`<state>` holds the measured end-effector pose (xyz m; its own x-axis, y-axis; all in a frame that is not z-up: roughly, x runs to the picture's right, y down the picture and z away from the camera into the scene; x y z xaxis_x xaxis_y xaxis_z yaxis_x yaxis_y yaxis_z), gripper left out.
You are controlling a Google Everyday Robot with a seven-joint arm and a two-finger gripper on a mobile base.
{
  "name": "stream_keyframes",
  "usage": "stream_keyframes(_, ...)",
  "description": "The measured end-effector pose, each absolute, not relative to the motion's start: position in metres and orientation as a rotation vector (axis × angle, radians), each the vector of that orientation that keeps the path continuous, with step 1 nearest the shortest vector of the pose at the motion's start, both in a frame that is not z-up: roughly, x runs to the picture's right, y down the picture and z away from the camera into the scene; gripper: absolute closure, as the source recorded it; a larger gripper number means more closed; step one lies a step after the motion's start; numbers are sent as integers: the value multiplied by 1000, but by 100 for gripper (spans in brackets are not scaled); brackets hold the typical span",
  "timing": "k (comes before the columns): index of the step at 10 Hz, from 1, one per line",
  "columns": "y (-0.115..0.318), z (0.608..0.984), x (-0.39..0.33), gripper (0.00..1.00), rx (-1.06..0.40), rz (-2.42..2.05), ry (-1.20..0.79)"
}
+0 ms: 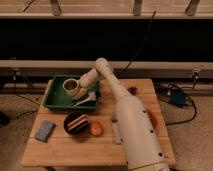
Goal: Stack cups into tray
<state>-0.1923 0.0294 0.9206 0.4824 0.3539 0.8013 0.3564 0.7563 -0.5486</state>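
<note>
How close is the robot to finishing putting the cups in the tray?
Done: one cream cup sits inside the green tray. In hand: the gripper is right beside that cup, over the tray. Left: I see no other cup on the wooden table, so probably only backing the arm away.

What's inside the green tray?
One cream cup with a dark inside sits in the green tray, the gripper right beside it. The arm covers part of the tray floor, so anything under it, or below the cup, is hidden.
</note>
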Motion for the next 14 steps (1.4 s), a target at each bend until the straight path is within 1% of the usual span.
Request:
stream_keyframes(1,26,931,-189,69,-742,24,-1106)
stream_keyframes(3,23,951,-191,91,-723,74,-1148)
stream_keyframes(4,23,956,-190,97,-721,85,-1158)
stream_keyframes(5,24,961,-192,100,-718,93,-1170)
stream_keyframes(6,24,963,-191,96,-718,95,-1175)
stream_keyframes(7,24,964,-191,90,-715,96,-1177)
stream_keyframes(11,23,965,-191,49,-710,98,-1173)
stream_keyframes(13,23,966,-191,27,-710,98,-1172)
stream_keyframes(14,23,966,-191,23,-711,97,-1172)
